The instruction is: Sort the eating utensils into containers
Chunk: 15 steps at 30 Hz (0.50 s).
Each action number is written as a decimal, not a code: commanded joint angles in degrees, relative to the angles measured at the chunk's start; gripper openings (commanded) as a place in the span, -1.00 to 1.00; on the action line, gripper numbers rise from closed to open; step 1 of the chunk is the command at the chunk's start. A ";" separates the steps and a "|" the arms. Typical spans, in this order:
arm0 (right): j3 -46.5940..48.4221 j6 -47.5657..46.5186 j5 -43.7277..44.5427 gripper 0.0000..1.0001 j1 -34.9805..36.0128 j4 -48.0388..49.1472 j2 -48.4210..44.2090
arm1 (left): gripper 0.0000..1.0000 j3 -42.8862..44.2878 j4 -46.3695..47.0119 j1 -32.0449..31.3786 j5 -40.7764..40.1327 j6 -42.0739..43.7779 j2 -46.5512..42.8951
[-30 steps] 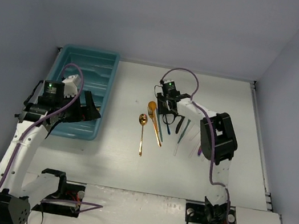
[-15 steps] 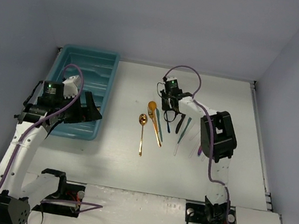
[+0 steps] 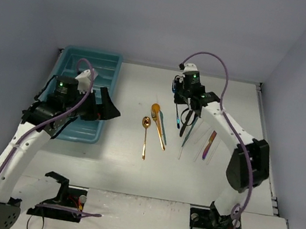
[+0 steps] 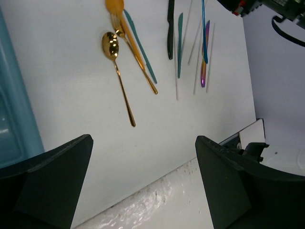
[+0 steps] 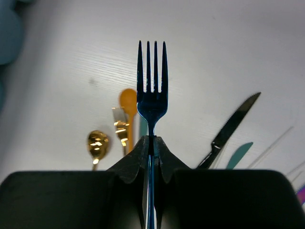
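Right arm's fingers [image 5: 135, 161] are pinched tight on the handle of the slim blue metal fork [image 5: 151, 90], tines out, above the desk's far middle, presumably for carrying to the rectangular teal plastic tray [image 3: 98, 69] at the far-left corner, where the left fingers [image 4: 47, 181] hang wide apart, holding nothing.

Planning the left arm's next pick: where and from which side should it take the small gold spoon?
Probably take the small gold spoon by its slim handle, about mid-length, from straight above, with the jaws set across it. It lies flat with its bowl at the far end, and there is bare table on both sides of the handle's near half.
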 commanded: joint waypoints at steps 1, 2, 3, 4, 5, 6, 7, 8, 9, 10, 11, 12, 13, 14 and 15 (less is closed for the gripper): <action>-3.23 0.97 -6.74 -1.00 3.15 1.19 -9.08 | 0.74 4.94 8.85 -6.18 -6.80 -2.80 3.25; -3.91 1.18 -7.77 -1.00 3.53 1.19 -10.19 | 0.74 5.41 9.60 -6.95 -7.72 -2.60 3.88; -4.67 1.59 -9.02 -1.00 4.04 1.19 -11.63 | 0.74 6.04 10.26 -8.43 -8.97 -2.16 4.65; -5.54 2.08 -10.39 -1.00 4.66 1.19 -13.36 | 0.74 6.78 10.92 -10.29 -10.45 -1.63 5.51; -6.33 2.58 -11.33 -1.00 5.30 1.19 -14.68 | 0.74 7.71 11.36 -11.87 -11.80 -0.68 6.71; -7.06 3.08 -11.90 -1.00 5.97 1.19 -15.64 | 0.73 8.82 11.59 -13.22 -13.03 0.65 8.21; -7.77 3.28 -12.27 -1.00 6.62 1.19 -16.15 | 0.73 9.94 11.66 -14.08 -14.38 1.23 8.86; -8.49 3.47 -12.57 -1.00 7.23 1.21 -16.82 | 0.73 10.92 11.74 -15.07 -15.66 1.78 9.65; -9.24 3.67 -12.81 -1.00 7.78 1.25 -17.72 | 0.72 11.71 11.86 -16.25 -16.84 2.33 10.67; -9.93 3.85 -13.00 -1.00 8.29 1.28 -18.54 | 0.71 12.38 12.05 -17.27 -17.84 2.70 11.71; -10.42 4.02 -13.06 -1.00 8.67 1.28 -19.08 | 0.70 12.65 12.48 -17.76 -18.23 2.44 12.78; -10.83 4.14 -13.13 -1.00 9.04 1.28 -19.46 | 0.68 12.82 12.96 -18.12 -18.39 2.33 13.23; -11.16 4.21 -13.13 -1.00 9.40 1.28 -19.87 | 0.67 12.79 13.98 -18.49 -18.39 1.71 13.78; -11.44 4.23 -13.08 -1.00 9.78 1.29 -20.33 | 0.66 12.66 15.25 -18.87 -18.44 0.75 14.63; -11.61 4.07 -13.08 -1.00 10.16 1.34 -20.67 | 0.64 12.49 16.09 -19.04 -18.72 0.19 15.14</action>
